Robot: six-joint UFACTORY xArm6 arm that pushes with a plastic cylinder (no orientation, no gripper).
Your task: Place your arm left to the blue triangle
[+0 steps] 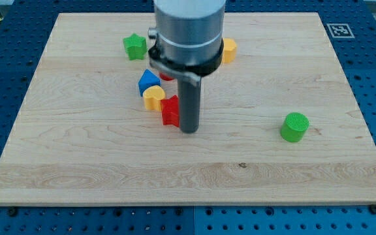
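Observation:
The blue triangle (148,79) lies left of the board's centre, touching a yellow heart-shaped block (153,97) just below it. A red block (170,109) sits next to the yellow one, at its lower right. My tip (188,129) rests on the board right beside the red block, on its right, so it is to the lower right of the blue triangle. Another red block (166,76) is mostly hidden behind the arm, right of the blue triangle.
A green star-shaped block (134,47) lies at the upper left. A yellow block (228,50) peeks out right of the arm's body. A green cylinder (295,126) stands at the right. The wooden board (77,156) rests on a blue perforated table.

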